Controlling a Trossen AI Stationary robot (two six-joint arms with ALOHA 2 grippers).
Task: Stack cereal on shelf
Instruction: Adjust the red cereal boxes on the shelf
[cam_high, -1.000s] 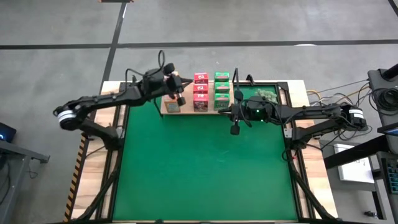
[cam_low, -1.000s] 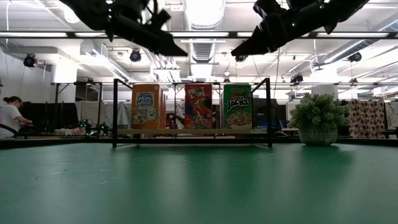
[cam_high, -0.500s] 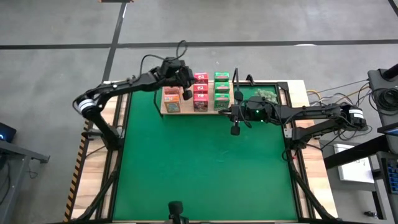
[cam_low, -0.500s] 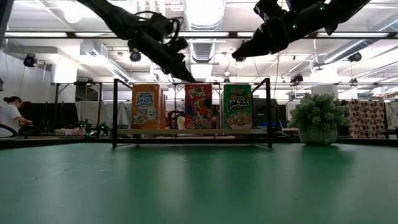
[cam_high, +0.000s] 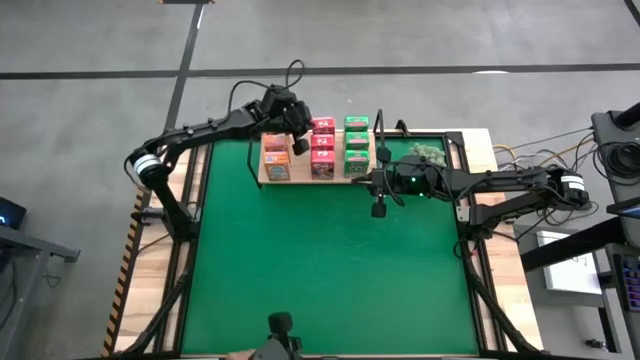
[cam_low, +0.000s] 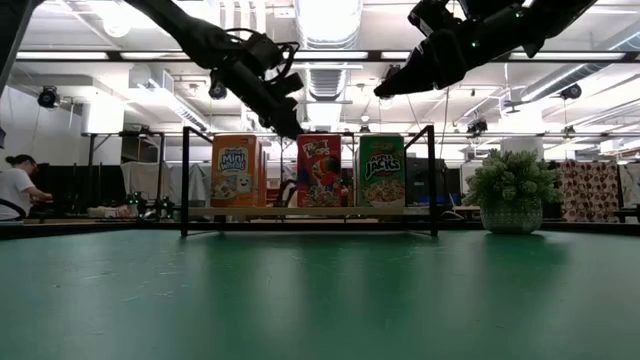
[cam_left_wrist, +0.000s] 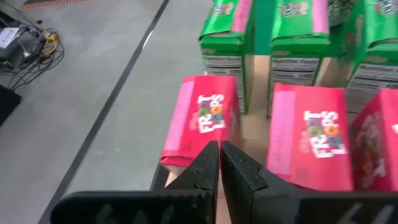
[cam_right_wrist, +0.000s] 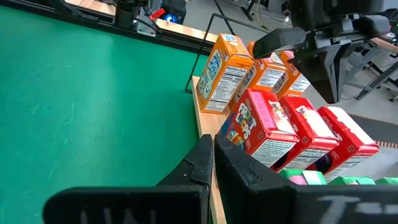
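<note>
All nine cereal boxes stand on the shelf (cam_high: 262, 178) at the far edge of the green mat (cam_high: 330, 270), sorted by colour into three files: orange boxes (cam_high: 276, 158), pink boxes (cam_high: 322, 148), green boxes (cam_high: 356, 145). In the low view only the front box of each file shows, upright between the black wire uprights (cam_low: 185, 180). The sorting looks deliberate, and the stacking appears complete or nearly so.

The left claw (cam_high: 297, 128) hovers over the far end of the shelf, between the orange and pink files, fingers pressed together and carrying nothing (its wrist view shows the closed tips just above the rearmost pink box). The right claw (cam_high: 379, 207) hangs over the mat just beside the shelf's right end, likewise shut and empty.

Clearance: gaps between files are narrow, and the uprights fence both ends. The plant ball (cam_high: 428, 155) sits near the right arm. The near mat offers ample free room on the desk (cam_high: 150, 300) for retreat.
</note>
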